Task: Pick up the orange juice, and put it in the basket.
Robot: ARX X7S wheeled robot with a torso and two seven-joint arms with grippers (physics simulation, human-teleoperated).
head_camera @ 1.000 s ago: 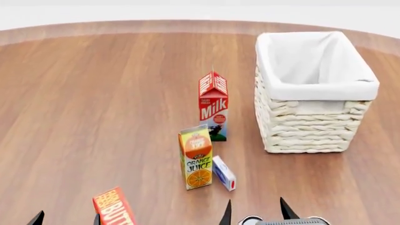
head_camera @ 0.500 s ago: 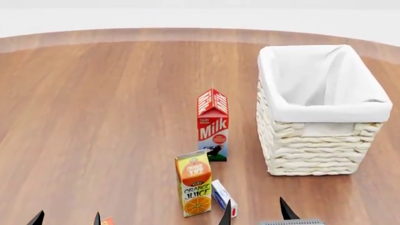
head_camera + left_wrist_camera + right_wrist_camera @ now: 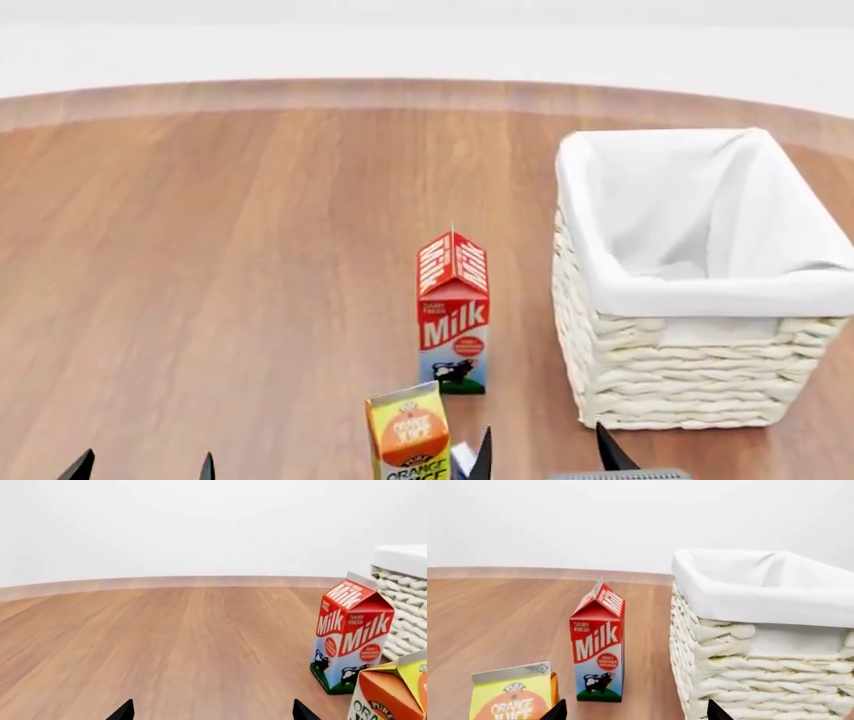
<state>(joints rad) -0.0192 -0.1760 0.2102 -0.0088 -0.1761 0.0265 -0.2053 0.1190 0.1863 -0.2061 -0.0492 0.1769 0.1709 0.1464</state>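
Left pincer (image 3: 143,467) shows in the head view only as two dark fingertips set well apart at the lower edge; we record it as spread wide with nothing between the tips. It lies well to the left of the orange juice (image 3: 408,437), over bare wooden bench (image 3: 240,260).

We take the orange juice as our landmark. It stands upright on the bench at the bottom edge of the head view, so only its upper part is visible there. Behind it and slightly to its right stands the red and white milk carton (image 3: 454,312), upright and apart from it. Just beside the juice on its right, a small part of a white box (image 3: 462,460) shows; we cannot tell whether the two touch.

Right pincer (image 3: 545,455) sits to the right of the juice, its two dark fingertips also spread and gripping nothing; its left tip is close to the white box.

Further right and farther back than the juice stands the basket (image 3: 681,385), cream wicker with white cloth folded over its rim, well apart from the juice. The juice is outside the basket.
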